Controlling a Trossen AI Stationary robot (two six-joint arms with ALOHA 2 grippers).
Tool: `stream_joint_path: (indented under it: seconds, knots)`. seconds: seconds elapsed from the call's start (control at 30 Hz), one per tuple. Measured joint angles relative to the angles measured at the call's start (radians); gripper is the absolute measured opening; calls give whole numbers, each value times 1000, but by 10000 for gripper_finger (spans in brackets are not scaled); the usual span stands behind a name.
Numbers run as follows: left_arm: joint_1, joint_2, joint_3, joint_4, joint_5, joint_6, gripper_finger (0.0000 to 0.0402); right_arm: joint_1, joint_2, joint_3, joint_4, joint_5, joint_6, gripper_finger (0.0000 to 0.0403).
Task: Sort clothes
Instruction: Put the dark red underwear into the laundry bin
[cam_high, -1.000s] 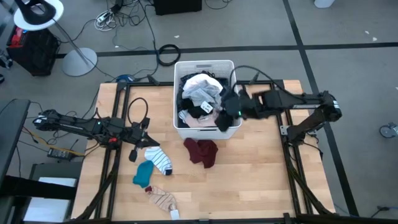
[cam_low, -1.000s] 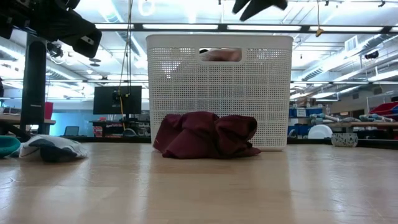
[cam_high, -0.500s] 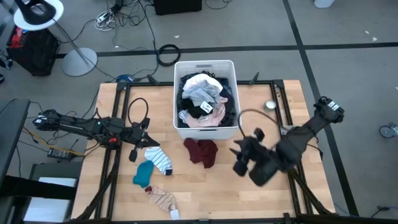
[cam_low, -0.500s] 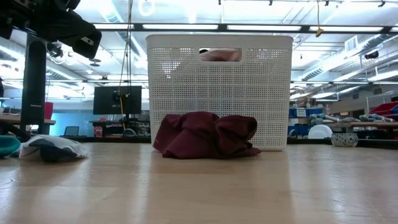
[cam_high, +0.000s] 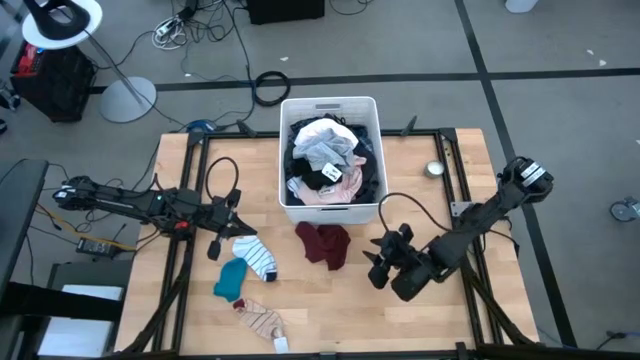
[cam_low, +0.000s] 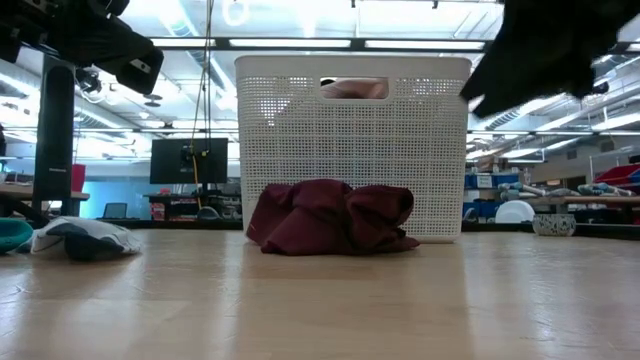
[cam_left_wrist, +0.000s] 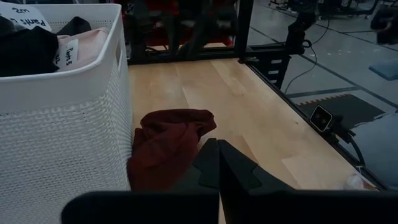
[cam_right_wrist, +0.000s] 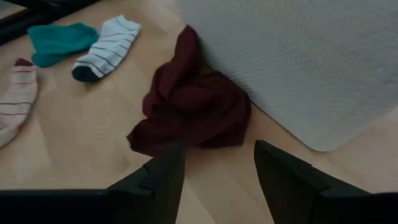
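Maroon garment (cam_high: 324, 245) lies crumpled on the desk (cam_high: 420, 320) against the basket (cam_high: 330, 105); the right pincer (cam_high: 378, 262) hovers beside it, spread wide and empty.

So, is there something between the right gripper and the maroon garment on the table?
Nothing visible. The right gripper, fingers open, faces the maroon garment across bare table; the white basket stands behind the garment, not between.
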Motion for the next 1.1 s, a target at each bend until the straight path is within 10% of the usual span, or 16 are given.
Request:
stream_joint_path:
  seconds: [0.53, 1.1]
  knots:
    - [0, 0, 0, 0, 0, 6, 1, -116, 289, -232, 842, -47, -556, 277]
    - [0, 0, 0, -1, 0, 6, 1, -289, 542, -50, 1038, -242, -812, 183]
